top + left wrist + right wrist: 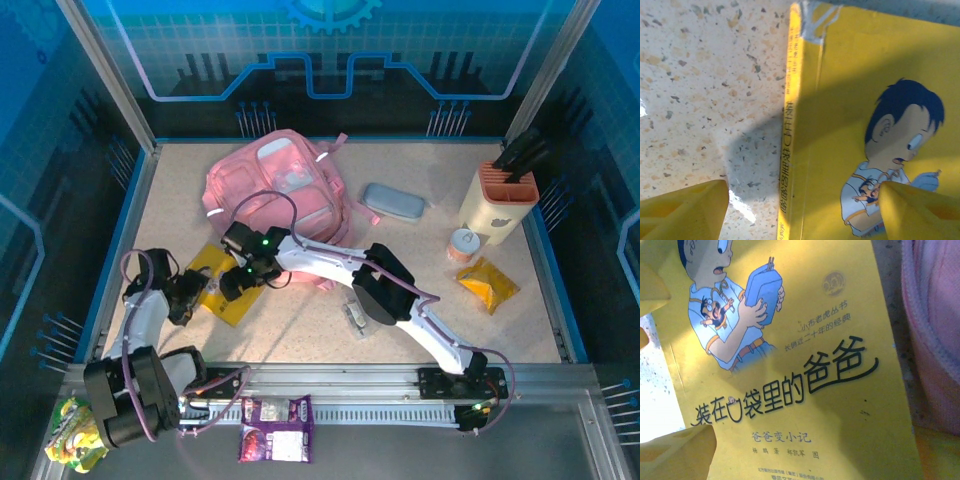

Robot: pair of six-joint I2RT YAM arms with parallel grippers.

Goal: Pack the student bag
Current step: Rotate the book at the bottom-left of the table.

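**Poised to lift, nothing packed yet**

Found the yellow children's book (805, 365) lying flat and cover-up on the speckled tabletop (700, 75), directly under both wrists. Held the left gripper (800, 200) released and spread across the spine. Set one yellow finger (685, 210) over bare table on its outer side and the other over the cartoon boy (900, 130) on the cover. Probably placed so as to close on the spine edge, the one lip a flat book offers. Held the right gripper (665, 370) unclenched as well, jaws apart above the cover, grasping nothing. Judged it to be there to steady or raise the book. Saw the pink student bag (280, 190) near the right gripper, its fabric close beside the book's far edge, on the side away from the left gripper. Could not tell whether its main compartment stood unzipped. Judged the book's spot beside the bag to mean a short carry once gripped.
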